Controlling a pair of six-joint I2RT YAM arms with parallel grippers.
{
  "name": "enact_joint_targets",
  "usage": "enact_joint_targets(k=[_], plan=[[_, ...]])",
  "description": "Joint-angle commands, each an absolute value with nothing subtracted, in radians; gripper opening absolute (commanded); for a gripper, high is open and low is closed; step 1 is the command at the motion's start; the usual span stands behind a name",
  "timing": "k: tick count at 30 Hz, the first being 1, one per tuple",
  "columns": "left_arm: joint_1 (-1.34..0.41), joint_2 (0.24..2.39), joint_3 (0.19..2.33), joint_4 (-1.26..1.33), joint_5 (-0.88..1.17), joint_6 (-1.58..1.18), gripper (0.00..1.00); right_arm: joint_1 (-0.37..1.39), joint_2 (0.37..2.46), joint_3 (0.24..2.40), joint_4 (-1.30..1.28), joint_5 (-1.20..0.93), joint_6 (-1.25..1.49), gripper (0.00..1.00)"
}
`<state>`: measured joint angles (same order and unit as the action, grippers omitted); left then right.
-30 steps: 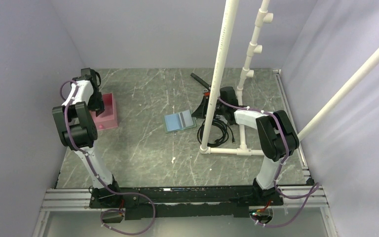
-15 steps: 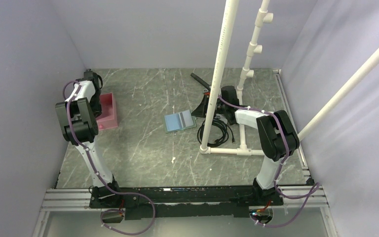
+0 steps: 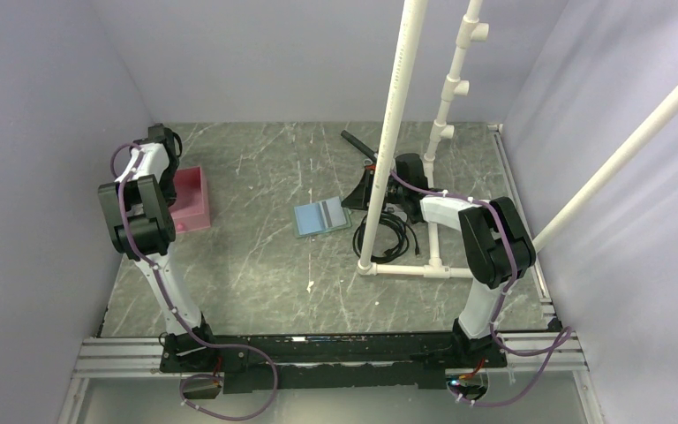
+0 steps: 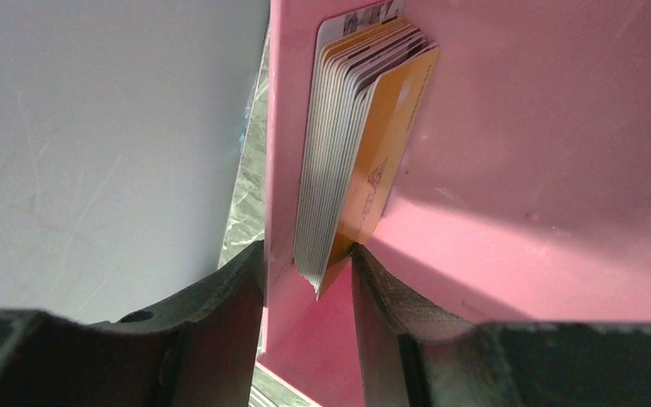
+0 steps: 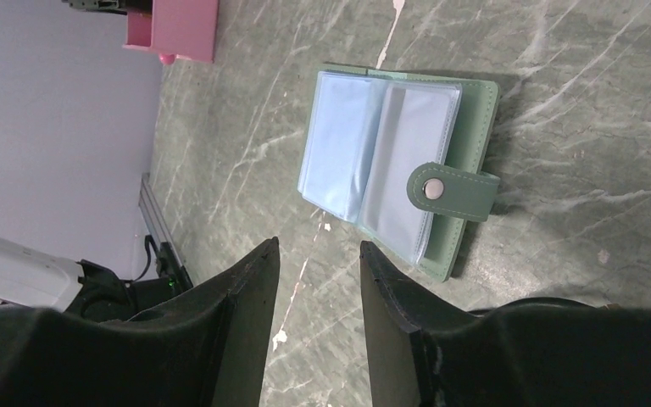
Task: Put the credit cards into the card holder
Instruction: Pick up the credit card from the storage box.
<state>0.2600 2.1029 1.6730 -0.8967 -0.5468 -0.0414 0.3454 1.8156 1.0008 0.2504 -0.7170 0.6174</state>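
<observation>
A stack of credit cards [image 4: 339, 144] stands on edge against the left wall inside the pink tray [image 4: 542, 170], an orange-tan card on its outer face. My left gripper [image 4: 308, 254] has closed around that tray wall and the stack's lower corner: one finger outside the wall, the other touching the orange card. The card holder [image 5: 390, 161], a muted-green wallet, lies open on the table [image 3: 256, 265] with pale blue sleeves up and its snap tab folded over; it also lies mid-table in the top view [image 3: 321, 216]. My right gripper [image 5: 319, 246] hovers beside it, open with nothing between its fingers.
The pink tray [image 3: 192, 199] sits at the table's left, close to the side wall. A white pipe frame [image 3: 388, 132] stands right of centre, with a coil of black cable [image 3: 393, 231] and a black tool [image 3: 357, 141] around its foot.
My left arm has shifted slightly over the pink tray and its jaws have narrowed onto the tray wall and card stack. The right arm and the card holder have not moved.
</observation>
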Motion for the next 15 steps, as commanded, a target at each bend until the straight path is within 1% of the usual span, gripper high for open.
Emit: enact_joint_targets(k=[1,7,15], plan=[[0.265,2.080,1.715,-0.902,-0.561,-0.027,0.44,0.341,1.798,0.994,0.313,-0.743,0.625,0.43],[0.264,2.077,1.721,-0.908,-0.559,-0.028,0.39,0.341,1.802,0.994,0.319,-0.751,0.630,0.43],[0.264,2.065,1.723,-0.916,-0.552,-0.031,0.35,0.342,1.807,0.994,0.324,-0.759,0.635,0.43]])
